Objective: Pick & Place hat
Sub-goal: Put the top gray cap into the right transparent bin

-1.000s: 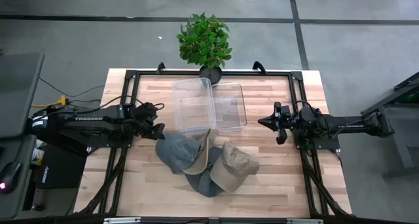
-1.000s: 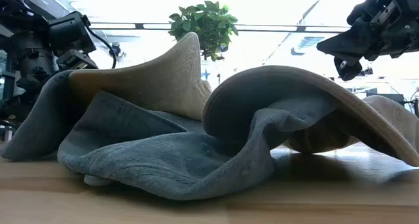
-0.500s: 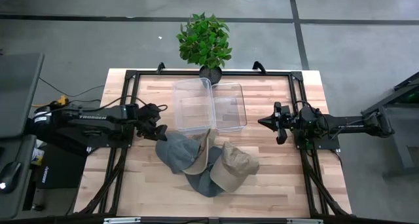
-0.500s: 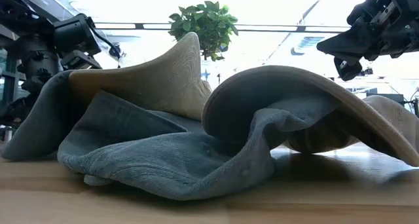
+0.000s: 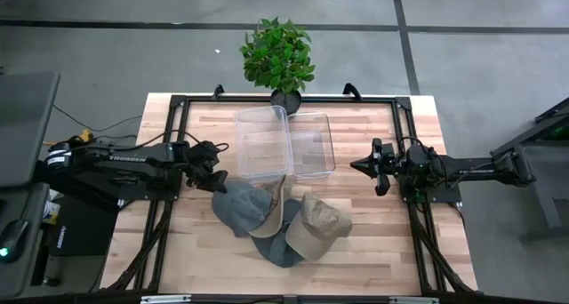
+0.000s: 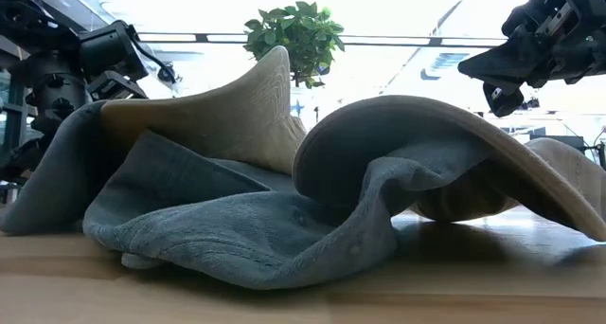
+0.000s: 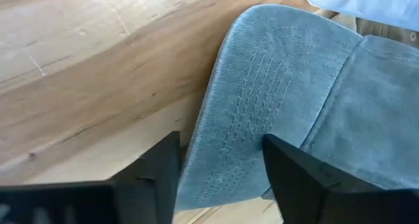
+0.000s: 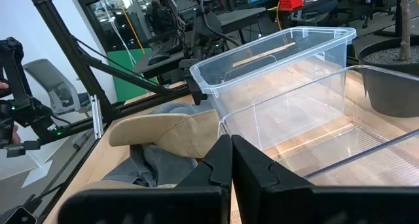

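Left hand — fingers spread — straddles the grey-blue hat's brim edge on the table.

This looked like a robotics lab or workshop. The wooden table stood on a bare grey concrete floor crossed by dark lines, with a black metal frame around its edge. Beyond it, the right wrist view showed cluttered workbenches, hanging cables and an office chair. A potted plant sat at the far edge.
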